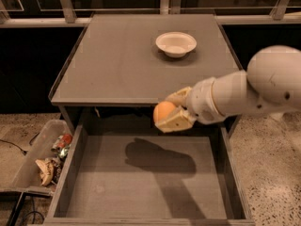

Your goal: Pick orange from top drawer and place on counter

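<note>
My gripper (170,111) is shut on the orange (163,110), a small smooth orange ball held between its two pale fingers (174,122). It hangs above the open top drawer (141,182), level with the front edge of the counter (117,60). The drawer floor is bare grey and carries the arm's shadow. My white arm (244,93) reaches in from the right.
A white bowl (176,44) stands on the counter at the back right. A clear plastic bin of litter (44,161) sits on the speckled floor left of the drawer. A dark window wall with a rail runs behind the counter.
</note>
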